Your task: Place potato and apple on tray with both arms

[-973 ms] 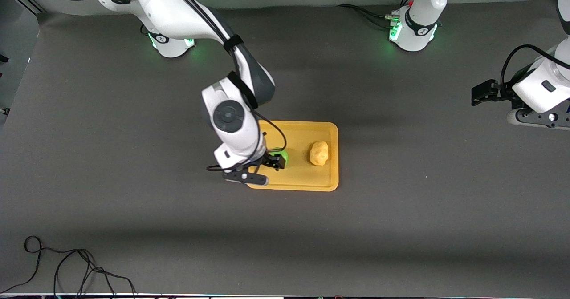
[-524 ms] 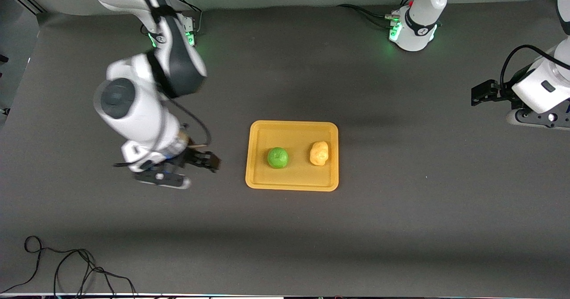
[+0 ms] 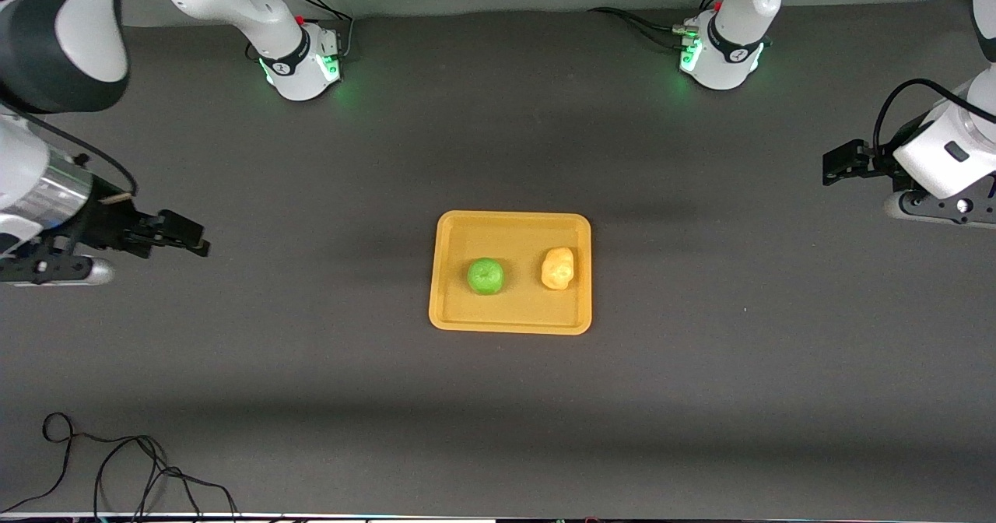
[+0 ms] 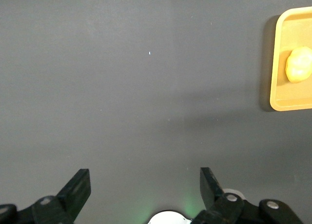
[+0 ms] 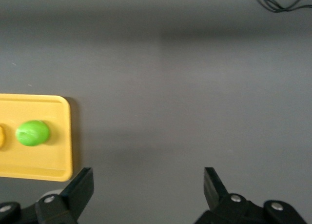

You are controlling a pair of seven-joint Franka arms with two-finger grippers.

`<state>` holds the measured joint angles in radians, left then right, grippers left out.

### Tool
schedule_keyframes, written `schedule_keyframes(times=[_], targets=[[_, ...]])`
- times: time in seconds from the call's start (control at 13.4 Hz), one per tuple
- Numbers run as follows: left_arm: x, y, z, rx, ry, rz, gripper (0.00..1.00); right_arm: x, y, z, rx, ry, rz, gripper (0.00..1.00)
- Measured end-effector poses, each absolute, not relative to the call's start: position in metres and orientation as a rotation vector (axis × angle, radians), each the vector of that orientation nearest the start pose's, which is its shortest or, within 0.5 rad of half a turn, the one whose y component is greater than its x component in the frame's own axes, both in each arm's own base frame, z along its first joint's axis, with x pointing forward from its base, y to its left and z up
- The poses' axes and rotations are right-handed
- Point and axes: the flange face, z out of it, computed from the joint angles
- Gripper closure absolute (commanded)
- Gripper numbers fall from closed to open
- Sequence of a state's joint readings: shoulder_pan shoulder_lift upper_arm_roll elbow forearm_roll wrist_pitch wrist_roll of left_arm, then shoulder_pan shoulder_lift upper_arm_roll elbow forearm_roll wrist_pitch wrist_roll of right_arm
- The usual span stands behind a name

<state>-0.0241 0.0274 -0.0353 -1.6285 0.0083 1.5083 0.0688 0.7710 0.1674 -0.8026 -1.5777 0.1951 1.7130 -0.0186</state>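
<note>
The orange-yellow tray (image 3: pixel 513 227) lies mid-table. The green apple (image 3: pixel 485 275) and the yellow-tan potato (image 3: pixel 557 267) rest on it side by side, the apple toward the right arm's end. My right gripper (image 3: pixel 193 238) is open and empty above bare table at the right arm's end, well clear of the tray. Its wrist view shows its own gripper (image 5: pixel 148 177), the tray (image 5: pixel 53 160) and the apple (image 5: pixel 32 132). My left gripper (image 3: pixel 834 166) waits open and empty at the left arm's end. Its wrist view shows its own gripper (image 4: pixel 144 177), the tray's rim (image 4: pixel 274 63) and the potato (image 4: pixel 298 64).
A loose black cable (image 3: pixel 117 468) lies near the table's front edge at the right arm's end, and it also shows in the right wrist view (image 5: pixel 278 2). The arm bases (image 3: pixel 299 64) (image 3: pixel 720 56) stand along the back edge. Dark table surrounds the tray.
My right gripper let go of the apple on the tray and swung away to the right arm's end of the table. The left arm has not moved.
</note>
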Motion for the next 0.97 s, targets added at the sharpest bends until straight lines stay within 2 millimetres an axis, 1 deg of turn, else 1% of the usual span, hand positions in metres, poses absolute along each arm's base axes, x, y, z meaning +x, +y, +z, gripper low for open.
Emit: schedule_keyframes(times=[0.07, 0.37, 0.45, 0.6, 0.82, 0.97], targets=[[0.551, -0.032, 0.577, -3.120, 0.201, 0.231, 0.00, 0.597, 0.026, 0.561, -3.087, 0.026, -0.007, 0.00], [0.551, -0.032, 0.577, -3.120, 0.201, 0.232, 0.00, 0.596, 0.039, 0.551, -3.121, -0.056, 0.049, 0.00], [0.551, -0.032, 0.577, -3.120, 0.201, 0.232, 0.00, 0.595, 0.039, 0.554, -3.115, -0.071, 0.044, 0.00], [0.551, -0.032, 0.577, -3.120, 0.201, 0.232, 0.00, 0.590, 0.039, 0.565, -3.118, -0.081, 0.018, 0.00], [0.551, -0.032, 0.577, -3.120, 0.201, 0.232, 0.00, 0.574, 0.057, 0.583, -3.147, -0.104, -0.025, 0.00], [0.551, -0.032, 0.577, -3.120, 0.201, 0.230, 0.00, 0.565, 0.059, 0.589, -3.145, -0.108, -0.035, 0.00]])
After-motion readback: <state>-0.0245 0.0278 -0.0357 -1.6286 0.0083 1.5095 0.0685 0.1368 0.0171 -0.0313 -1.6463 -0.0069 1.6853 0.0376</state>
